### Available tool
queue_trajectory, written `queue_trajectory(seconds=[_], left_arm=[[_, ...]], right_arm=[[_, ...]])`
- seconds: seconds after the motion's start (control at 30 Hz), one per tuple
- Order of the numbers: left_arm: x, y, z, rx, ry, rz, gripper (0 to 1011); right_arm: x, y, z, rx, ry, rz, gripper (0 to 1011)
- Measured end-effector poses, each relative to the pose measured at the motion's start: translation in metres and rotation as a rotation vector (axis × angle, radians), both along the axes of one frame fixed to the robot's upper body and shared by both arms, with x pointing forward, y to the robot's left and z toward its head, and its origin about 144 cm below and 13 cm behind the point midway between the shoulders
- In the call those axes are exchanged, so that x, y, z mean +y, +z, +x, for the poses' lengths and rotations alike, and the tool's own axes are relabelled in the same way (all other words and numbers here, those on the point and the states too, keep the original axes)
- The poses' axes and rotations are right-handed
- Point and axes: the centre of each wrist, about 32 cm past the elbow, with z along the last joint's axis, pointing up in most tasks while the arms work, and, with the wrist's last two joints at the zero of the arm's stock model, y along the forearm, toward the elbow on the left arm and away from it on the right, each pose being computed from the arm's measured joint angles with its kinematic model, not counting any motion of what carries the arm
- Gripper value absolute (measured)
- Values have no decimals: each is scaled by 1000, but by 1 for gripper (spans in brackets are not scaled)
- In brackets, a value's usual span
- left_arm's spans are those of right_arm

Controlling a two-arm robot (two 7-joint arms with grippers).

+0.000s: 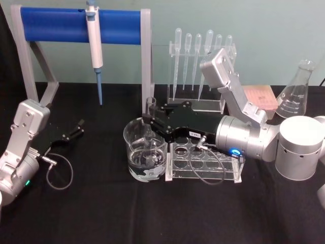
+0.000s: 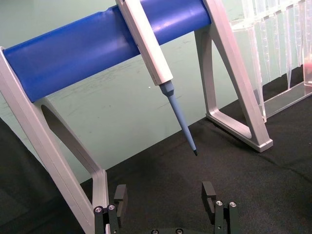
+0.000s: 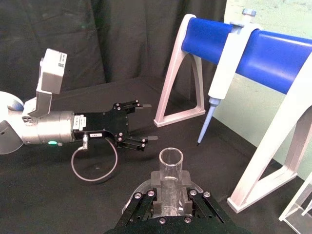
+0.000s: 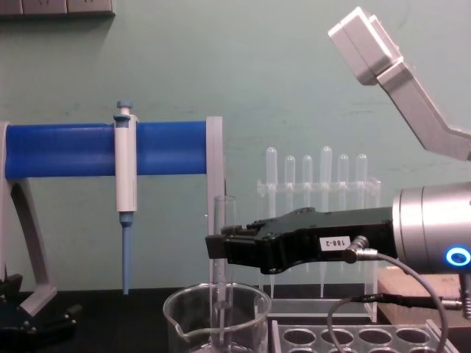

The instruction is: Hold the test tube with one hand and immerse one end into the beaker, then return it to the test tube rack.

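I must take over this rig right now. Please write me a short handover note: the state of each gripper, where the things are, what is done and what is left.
Right gripper: fingers shut on the test tube, holding it upright.
Left gripper: open, holding nothing, parked low on the robot's left.
Test tube: its lower end is inside the beaker and seems to reach the liquid.
Rack: just right of the beaker, under the right arm; the holes in view are free.
Done: tube grasped and dipped.
Left: lift the tube out, set it in a rack hole, release.

Laboratory, beaker, conical flask, racked pipettes, test tube rack
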Motion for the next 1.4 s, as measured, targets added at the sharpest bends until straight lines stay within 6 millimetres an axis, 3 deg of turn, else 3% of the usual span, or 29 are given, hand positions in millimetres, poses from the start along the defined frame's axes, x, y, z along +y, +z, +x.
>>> queue_trajectory(seconds=[1.4], left_arm=[[0, 0, 0, 0, 0, 0, 1000]], right_arm=[[-2, -5, 1, 21, 4, -1, 222]])
